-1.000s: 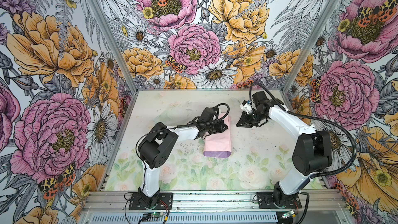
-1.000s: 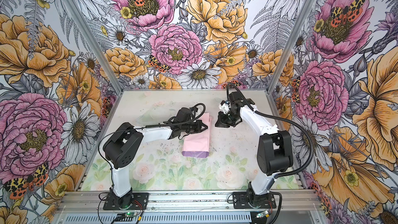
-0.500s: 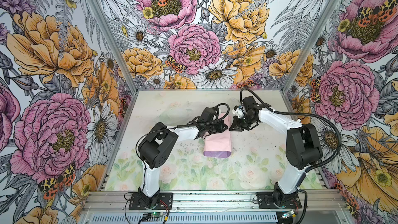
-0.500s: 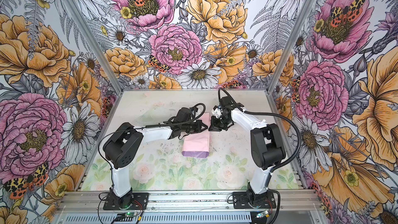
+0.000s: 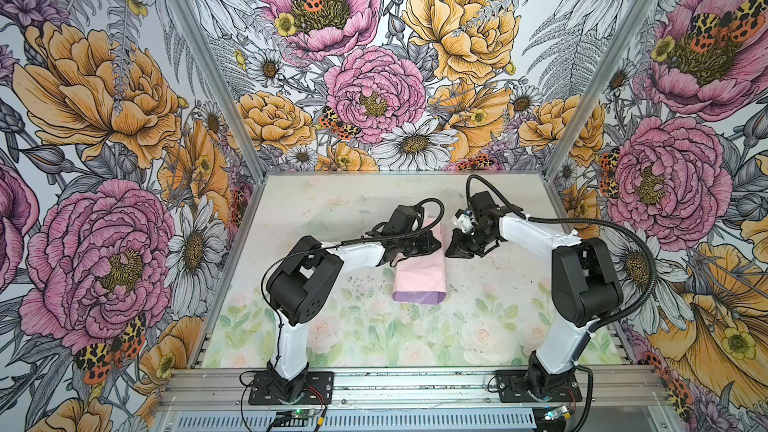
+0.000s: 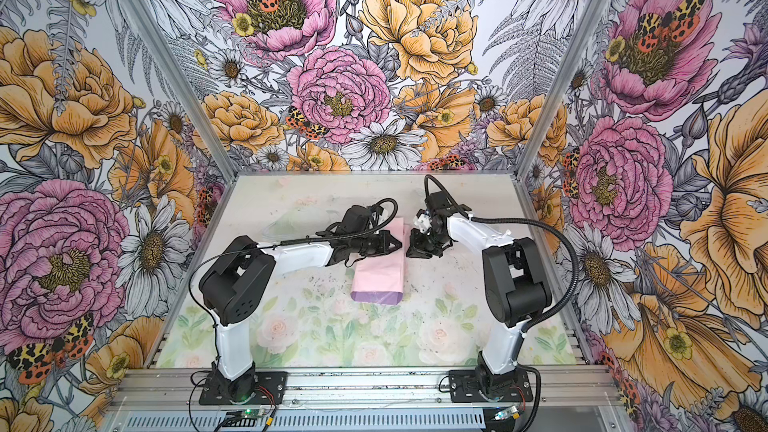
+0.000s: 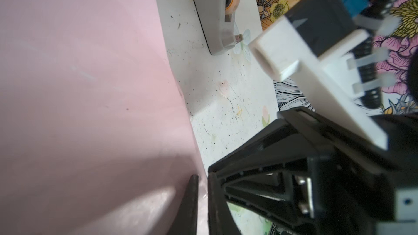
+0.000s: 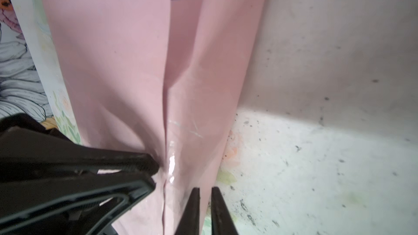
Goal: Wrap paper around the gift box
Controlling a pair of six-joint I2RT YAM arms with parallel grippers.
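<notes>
Floral table (image 5: 498, 326): held the work at centre.
Paper (image 5: 419, 276): lay folded into a pink tube, lilac end nearest; gift box unseen, judged inside.
Left gripper (image 8: 153, 168): jaws nearly together, tips pressed on the overlap; any pinch untellable.
Right gripper (image 8: 205, 202): jaws narrowly parted, empty, at the tube's edge.
Clear tape (image 8: 172, 161): glinted on seam. Best rubbed flat along its length, overlap pinned, without dragging paper.
</notes>
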